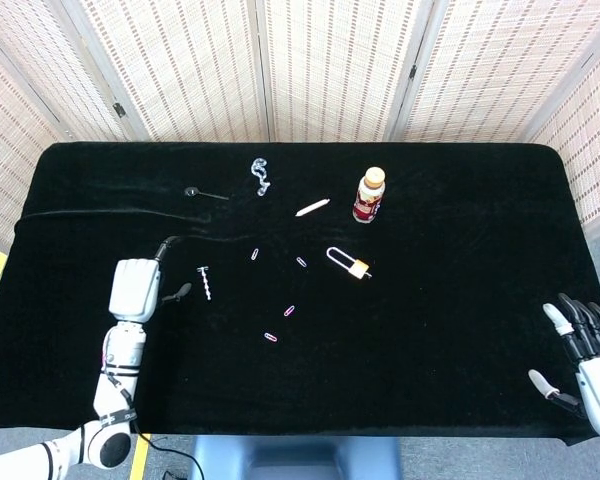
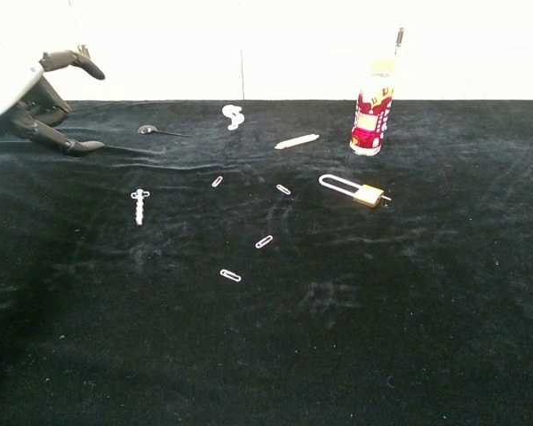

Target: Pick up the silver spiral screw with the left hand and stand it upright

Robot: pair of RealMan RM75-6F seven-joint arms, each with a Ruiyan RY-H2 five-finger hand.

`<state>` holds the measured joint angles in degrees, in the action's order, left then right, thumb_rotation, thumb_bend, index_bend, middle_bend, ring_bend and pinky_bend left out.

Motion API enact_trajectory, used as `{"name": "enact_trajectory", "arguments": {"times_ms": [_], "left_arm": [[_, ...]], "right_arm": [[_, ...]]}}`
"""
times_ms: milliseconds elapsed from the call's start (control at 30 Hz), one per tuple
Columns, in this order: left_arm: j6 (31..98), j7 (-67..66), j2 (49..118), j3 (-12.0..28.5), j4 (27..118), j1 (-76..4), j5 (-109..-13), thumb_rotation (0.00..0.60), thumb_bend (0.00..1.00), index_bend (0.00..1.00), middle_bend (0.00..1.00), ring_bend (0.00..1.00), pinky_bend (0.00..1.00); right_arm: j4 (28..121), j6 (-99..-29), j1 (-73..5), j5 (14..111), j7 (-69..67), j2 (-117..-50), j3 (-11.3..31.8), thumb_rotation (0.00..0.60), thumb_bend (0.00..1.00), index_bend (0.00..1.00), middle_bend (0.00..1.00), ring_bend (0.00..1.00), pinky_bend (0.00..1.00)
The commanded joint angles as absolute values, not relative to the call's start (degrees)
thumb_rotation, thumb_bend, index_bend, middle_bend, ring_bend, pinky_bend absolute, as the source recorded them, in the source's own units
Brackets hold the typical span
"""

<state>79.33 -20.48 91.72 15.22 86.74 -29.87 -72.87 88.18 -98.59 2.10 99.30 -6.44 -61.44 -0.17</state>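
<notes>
Nearest, at the near right corner of the black worktop: right hand, fingers spread, nothing in them. Near the left edge, left hand raised well above the cloth, fingers parted and loosely curved, holding nothing. Just beside it, toward the middle and clear of those fingers, silver spiral screw, lying flat on the cloth rather than upright, wide head pointing to the far edge in the chest view. Toward the middle of the worktop, four small paper clips scattered apart: nearest clip, next clip, then two farther clips and. Right of these, brass padlock lying on its side, long shackle aimed toward the far left. Farther back, pale stick-shaped piece lying at a slant, and just right of it small bottle with red label, standing upright. Toward the far left, dark round-headed pin lying flat, and a pale curled trinket closest to the far edge, well apart from everything else.
</notes>
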Motion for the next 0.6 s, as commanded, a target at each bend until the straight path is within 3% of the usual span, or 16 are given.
{"name": "enact_trajectory", "arguments": {"times_ms": [33,67,100,167,200,233,333,467,600], "left_arm": [[80.4,-21.8,87.3,12.2,91.5,-27.4,-74.9,0.6,0.23,0.22,0.91,0.95,1.0],[79.3,-21.9,84.4,10.3,94.2,-26.3,-75.0,0.6,0.23,0.21,0.79,0.85,0.95],[77.5,-22.1,81.6,8.5,96.8,-25.5,-74.4,0.6,0.23,0.2,0.61,0.65,0.79],[72.6,-23.3,74.2,4.2,102.6,-24.3,-73.2,0.6,0.23,0.14,0.26,0.26,0.37],[70.9,-23.6,69.7,1.5,105.7,-23.5,-74.0,0.6,0.23,0.1,0.11,0.11,0.17],[71.3,-23.7,67.4,-0.3,106.9,-22.5,-75.5,0.6,0.23,0.06,0.03,0.03,0.05],[80.9,-25.0,65.9,-5.2,104.7,-16.0,-83.9,0.6,0.22,0.04,0.0,0.0,0.0],[95.5,-24.2,70.5,-9.1,95.6,-6.7,-93.6,0.6,0.22,0.03,0.0,0.0,0.0],[98.2,-20.2,69.8,-11.0,93.8,-4.2,-97.3,0.6,0.21,0.02,0.0,0.0,0.0]], "right_arm": [[88.2,-98.7,2.1,99.4,-6.4,-61.4,-0.2,0.6,0.23,0.0,0.0,0.0,0.0],[88.1,-98.7,2.1,99.4,-6.5,-61.4,-0.2,0.6,0.23,0.0,0.0,0.0,0.0],[88.1,-98.7,2.1,99.4,-6.5,-61.4,-0.2,0.6,0.23,0.0,0.0,0.0,0.0],[88.1,-98.2,2.0,99.2,-6.6,-61.3,-0.3,0.6,0.23,0.0,0.0,0.0,0.0],[88.2,-97.7,1.9,99.0,-6.8,-61.1,-0.4,0.6,0.23,0.0,0.0,0.0,0.0],[88.3,-97.4,1.8,98.8,-7.0,-61.0,-0.4,0.6,0.23,0.0,0.0,0.0,0.0],[88.7,-97.0,1.8,97.6,-6.8,-60.9,0.0,0.6,0.23,0.0,0.0,0.0,0.0],[89.5,-97.4,2.1,96.6,-3.8,-61.9,0.7,0.6,0.23,0.0,0.0,0.0,0.0],[90.2,-97.3,2.0,97.1,-1.0,-62.8,0.9,0.6,0.23,0.0,0.0,0.0,0.0]]}}
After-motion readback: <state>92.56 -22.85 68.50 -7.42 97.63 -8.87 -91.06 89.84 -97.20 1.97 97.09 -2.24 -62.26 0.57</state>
